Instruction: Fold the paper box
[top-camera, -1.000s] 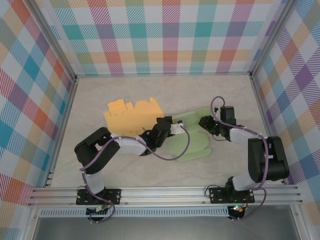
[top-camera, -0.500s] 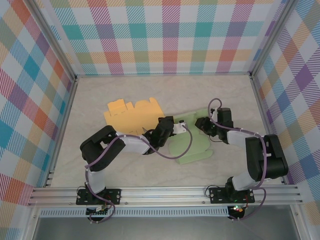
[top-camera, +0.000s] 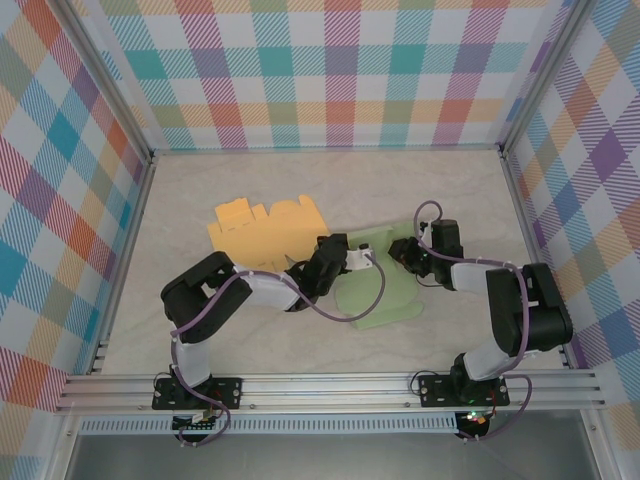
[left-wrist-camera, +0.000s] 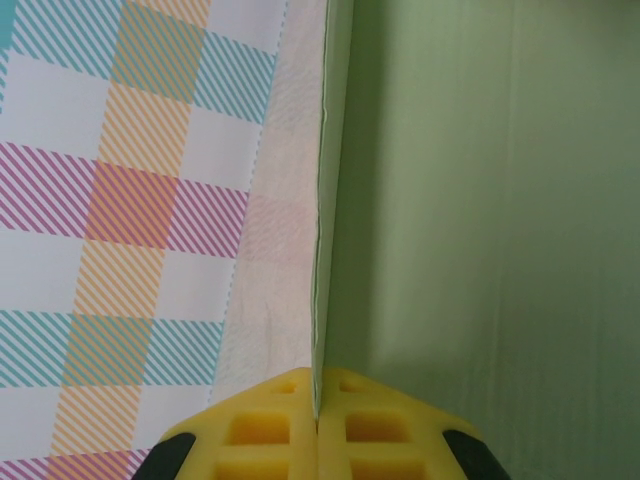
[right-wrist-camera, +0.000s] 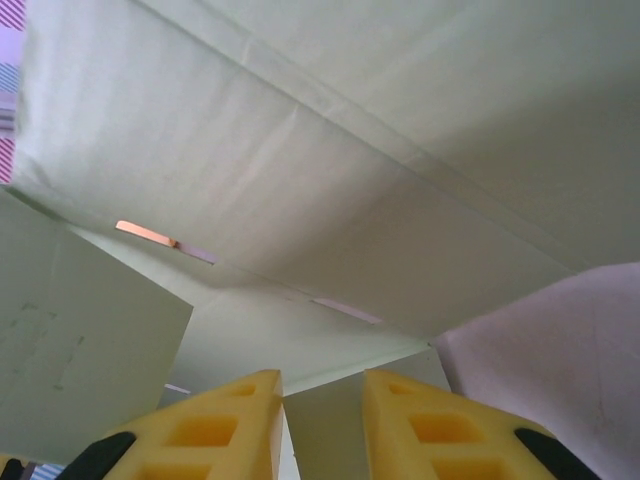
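Note:
The pale green paper box (top-camera: 385, 290) lies part-folded mid-table, one panel raised. My left gripper (top-camera: 352, 257) is at its left edge. In the left wrist view the yellow fingers (left-wrist-camera: 270, 430) of the left gripper (left-wrist-camera: 318, 378) are shut on the thin upright edge of a green panel (left-wrist-camera: 480, 200). My right gripper (top-camera: 401, 250) reaches in from the right at the box's far side. In the right wrist view its jaws (right-wrist-camera: 322, 382) stand apart with a small green flap (right-wrist-camera: 325, 430) between them, under a slanted green panel (right-wrist-camera: 300, 170).
A flat orange box blank (top-camera: 262, 232) lies on the table just left of the green one, under the left arm's forearm. Checked walls (top-camera: 330, 70) close in the table on three sides. A metal rail (top-camera: 330, 390) runs along the near edge.
The right gripper has moved left, closer to the box, and its jaws have narrowed. The left gripper stays shut on the panel edge and has barely shifted.

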